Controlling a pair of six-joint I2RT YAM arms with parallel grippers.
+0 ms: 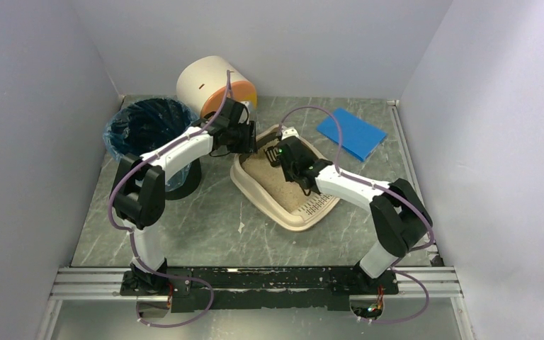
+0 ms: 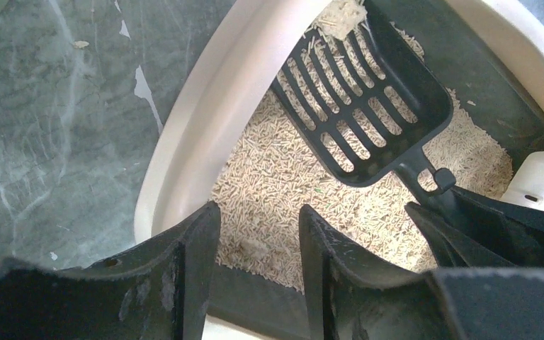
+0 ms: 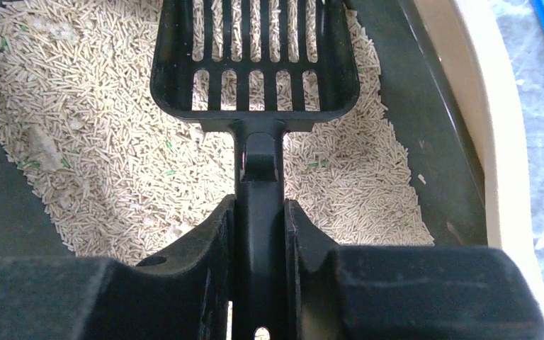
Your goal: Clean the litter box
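The beige litter box (image 1: 287, 221) lies at an angle in the middle of the table, holding tan pellet litter (image 2: 276, 170). My right gripper (image 1: 285, 157) is shut on the handle of a black slotted scoop (image 3: 255, 71), whose head rests low over the litter. In the left wrist view the scoop (image 2: 368, 106) carries a pale clump (image 2: 340, 18) at its tip. My left gripper (image 2: 258, 212) is open and empty just above the litter by the box's rim (image 2: 205, 120). A small clump (image 2: 251, 248) lies between its fingers. More clumps (image 3: 46, 145) show in the litter.
A black round bin with a blue liner (image 1: 145, 127) stands left of the box. A white cylindrical drawer unit with an orange front (image 1: 209, 81) is at the back. A blue flat pad (image 1: 352, 132) lies at the back right. Walls close in on both sides.
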